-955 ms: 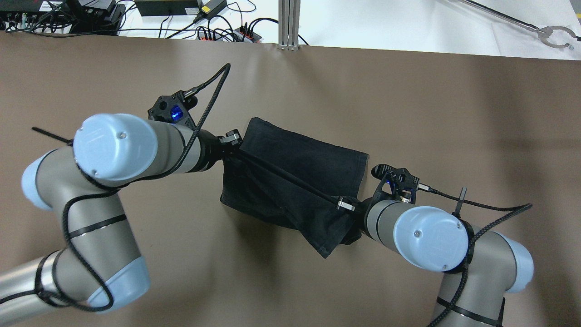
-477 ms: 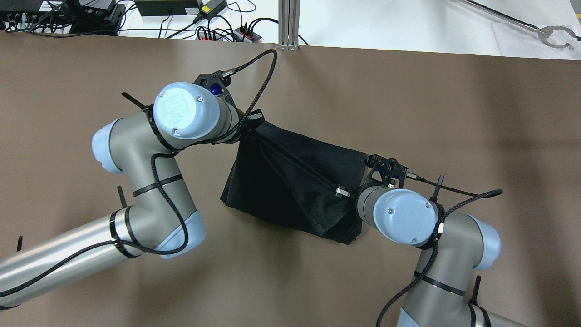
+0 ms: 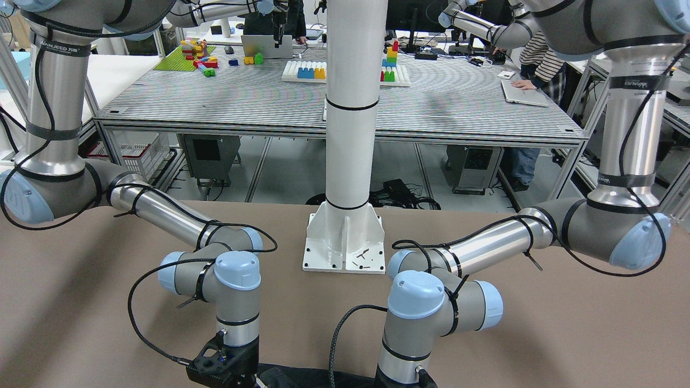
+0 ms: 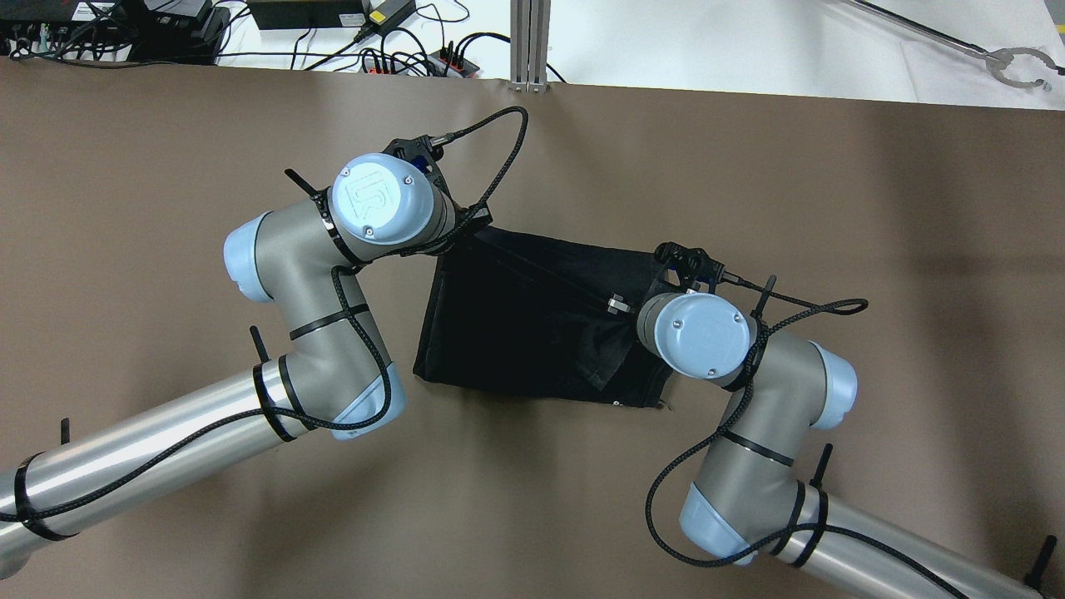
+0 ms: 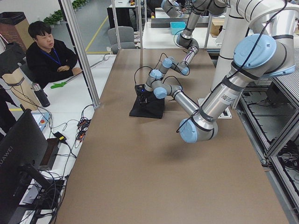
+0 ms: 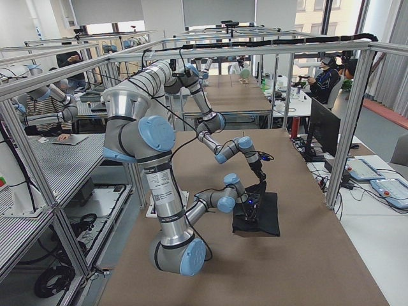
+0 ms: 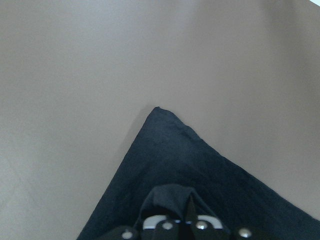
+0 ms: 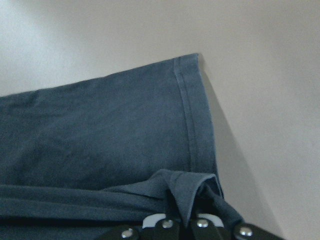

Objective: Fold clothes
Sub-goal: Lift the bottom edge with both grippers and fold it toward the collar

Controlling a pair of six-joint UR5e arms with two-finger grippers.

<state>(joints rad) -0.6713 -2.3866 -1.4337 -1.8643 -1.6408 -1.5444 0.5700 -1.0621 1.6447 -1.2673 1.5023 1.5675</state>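
The clothes [image 4: 516, 333] are one black fabric piece lying doubled over on the brown table [image 4: 832, 208], roughly rectangular. My left gripper [image 4: 474, 218] is at its far left corner, shut on a pinch of the fabric [image 7: 170, 195]. My right gripper [image 4: 616, 304] is near the far right corner, shut on a bunched hem [image 8: 187, 185]. A taut fold line runs between the two grippers. The wrist views show the lower layer's corner [image 7: 157, 110] and hemmed edge [image 8: 187, 100] flat on the table just ahead of the fingers. In the front-facing view only a strip of the clothes [image 3: 302, 377] shows at the bottom edge.
The white pillar's base plate [image 3: 343, 245] is bolted to the table on the robot's side. Cables and power strips [image 4: 374, 50] and an aluminium post [image 4: 530, 46] line the far edge. A grabber tool [image 4: 1015, 66] lies at far right. A person [image 5: 46, 51] sits beyond the table.
Both grippers have carried the held edge toward the table's far side. The hanging flap has come down over the lower layer, and the cloth now lies flatter.
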